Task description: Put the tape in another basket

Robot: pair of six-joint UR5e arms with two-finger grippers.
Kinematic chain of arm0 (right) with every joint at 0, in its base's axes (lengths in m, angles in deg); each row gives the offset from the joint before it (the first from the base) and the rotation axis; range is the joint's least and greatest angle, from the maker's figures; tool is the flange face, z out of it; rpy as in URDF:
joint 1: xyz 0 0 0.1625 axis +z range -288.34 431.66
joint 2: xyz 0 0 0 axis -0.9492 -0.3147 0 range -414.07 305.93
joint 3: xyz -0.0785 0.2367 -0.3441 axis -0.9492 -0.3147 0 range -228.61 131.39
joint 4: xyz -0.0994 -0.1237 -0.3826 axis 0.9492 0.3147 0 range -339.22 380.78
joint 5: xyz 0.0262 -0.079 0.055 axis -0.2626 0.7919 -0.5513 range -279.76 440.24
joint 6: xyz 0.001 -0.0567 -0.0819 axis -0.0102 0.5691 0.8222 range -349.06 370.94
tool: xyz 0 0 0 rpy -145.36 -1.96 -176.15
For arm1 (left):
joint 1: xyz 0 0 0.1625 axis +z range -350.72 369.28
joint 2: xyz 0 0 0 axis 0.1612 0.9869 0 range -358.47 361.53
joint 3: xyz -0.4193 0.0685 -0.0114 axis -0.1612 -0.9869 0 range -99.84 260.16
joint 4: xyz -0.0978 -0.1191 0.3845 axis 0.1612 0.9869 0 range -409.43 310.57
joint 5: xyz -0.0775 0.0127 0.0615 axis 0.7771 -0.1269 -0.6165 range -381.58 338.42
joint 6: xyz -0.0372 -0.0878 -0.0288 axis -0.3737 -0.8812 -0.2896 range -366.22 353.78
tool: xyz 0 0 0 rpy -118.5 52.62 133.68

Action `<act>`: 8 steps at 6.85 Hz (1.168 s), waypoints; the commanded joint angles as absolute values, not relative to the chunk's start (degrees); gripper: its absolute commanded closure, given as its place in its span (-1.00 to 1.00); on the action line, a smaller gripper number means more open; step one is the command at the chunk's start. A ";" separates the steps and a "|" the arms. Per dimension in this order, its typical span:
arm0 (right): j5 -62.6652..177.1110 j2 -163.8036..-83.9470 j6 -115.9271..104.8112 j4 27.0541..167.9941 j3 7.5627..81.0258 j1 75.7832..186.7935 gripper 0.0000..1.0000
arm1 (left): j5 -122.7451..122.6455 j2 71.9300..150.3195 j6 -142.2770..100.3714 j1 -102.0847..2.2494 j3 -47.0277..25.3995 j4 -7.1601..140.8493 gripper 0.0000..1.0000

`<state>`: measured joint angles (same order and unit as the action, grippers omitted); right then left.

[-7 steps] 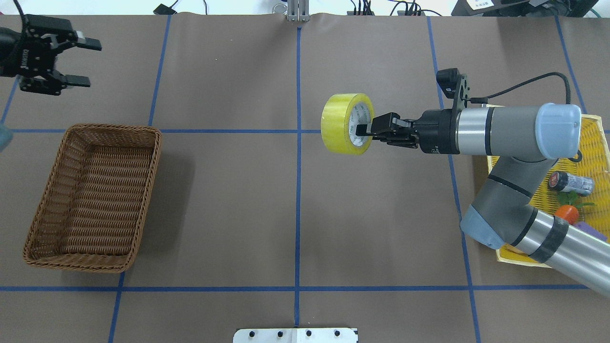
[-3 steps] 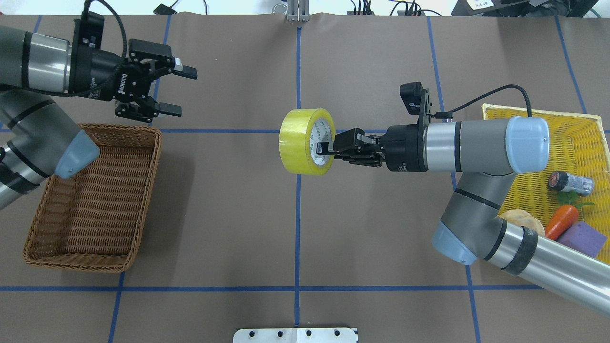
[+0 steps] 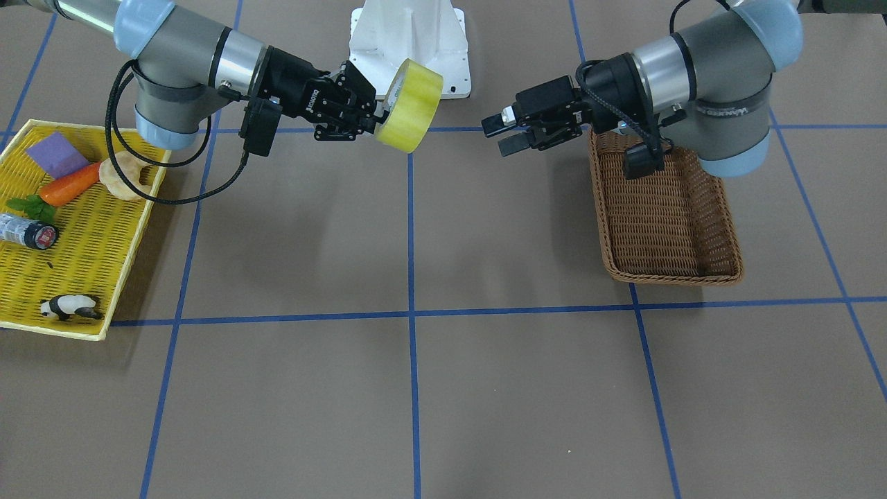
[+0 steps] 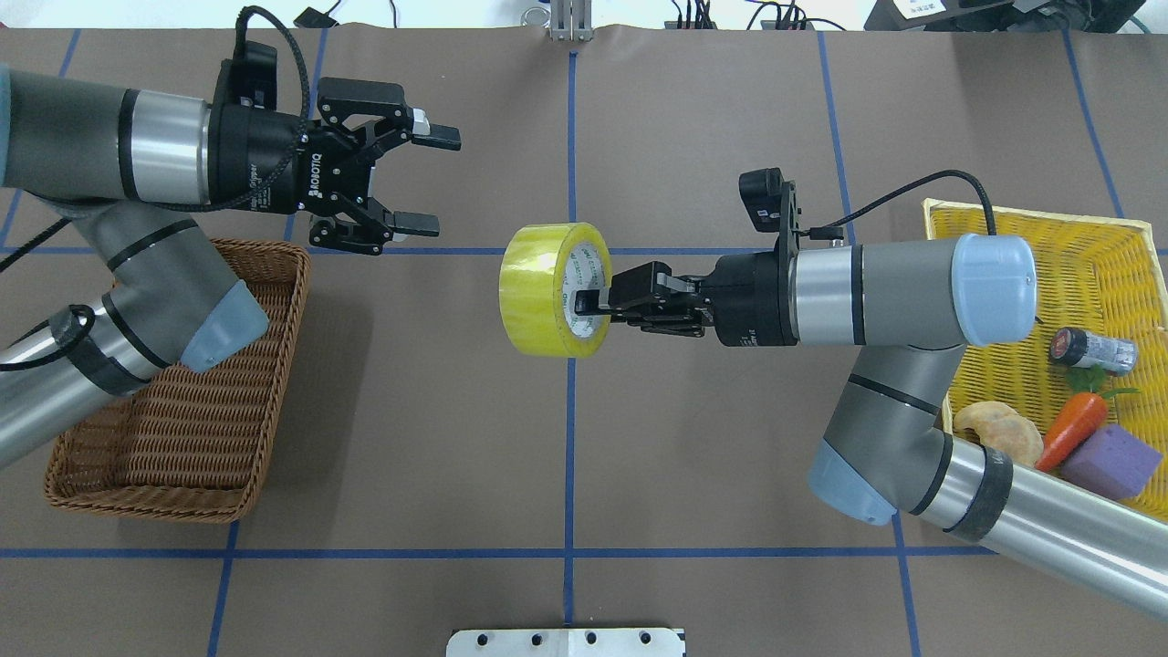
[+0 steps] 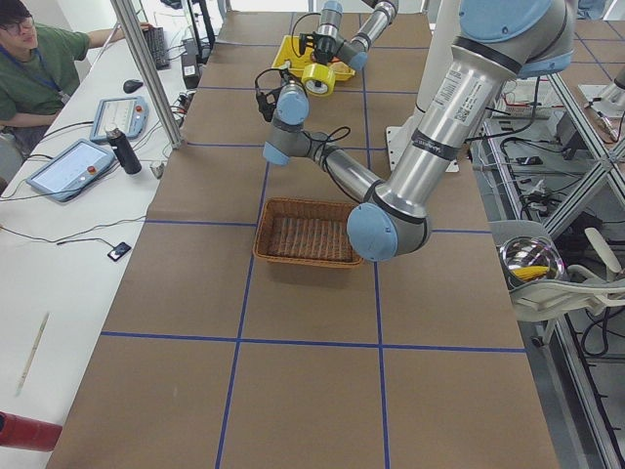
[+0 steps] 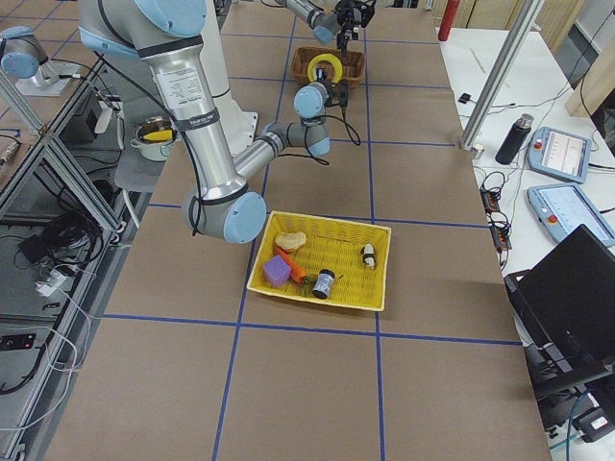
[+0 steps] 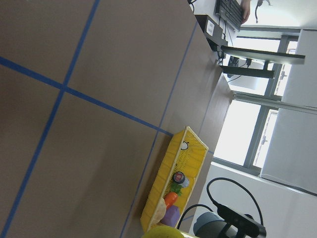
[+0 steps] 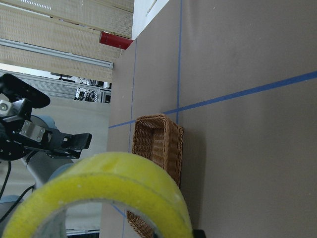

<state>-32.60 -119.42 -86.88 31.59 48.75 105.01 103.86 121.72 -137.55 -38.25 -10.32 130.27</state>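
Observation:
The yellow tape roll (image 4: 538,287) hangs in the air over the table's centre line, its core facing the right arm. My right gripper (image 4: 598,301) is shut on the roll's wall, with one finger inside the whitish core. In the front view the tape (image 3: 412,107) sits at the right gripper's (image 3: 371,114) tip. My left gripper (image 4: 429,180) is open and empty, a short way to the left of the roll and further from the robot, pointing toward it; it also shows in the front view (image 3: 500,135). The brown wicker basket (image 4: 182,429) lies at the left, empty, partly under the left arm.
A yellow mesh tray (image 4: 1095,265) at the right holds a small bottle (image 4: 1090,349), a carrot (image 4: 1077,427), a purple block (image 4: 1109,461), a bread piece (image 4: 999,431) and a panda figure (image 3: 69,306). Blue tape lines mark the brown table.
My right arm has carried the tape leftward to the centre line. My left arm has swung in from the far left, its open gripper now close to the roll.

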 commanded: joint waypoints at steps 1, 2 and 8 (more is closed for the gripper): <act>-32.87 -119.11 -87.84 30.80 51.04 104.27 1.00 | 99.98 121.94 -143.92 -36.87 -10.55 136.78 -0.97; -32.87 -119.11 -89.41 28.10 51.58 104.00 1.00 | 99.53 121.85 -146.64 -36.86 -11.24 139.07 -0.97; -32.96 -119.37 -90.39 24.38 51.76 103.65 1.00 | 99.09 121.76 -151.32 -33.09 -16.43 139.35 -0.97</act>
<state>-32.94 -119.27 -90.39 24.52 51.81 103.71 99.14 121.72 -150.14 -33.58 -15.41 139.31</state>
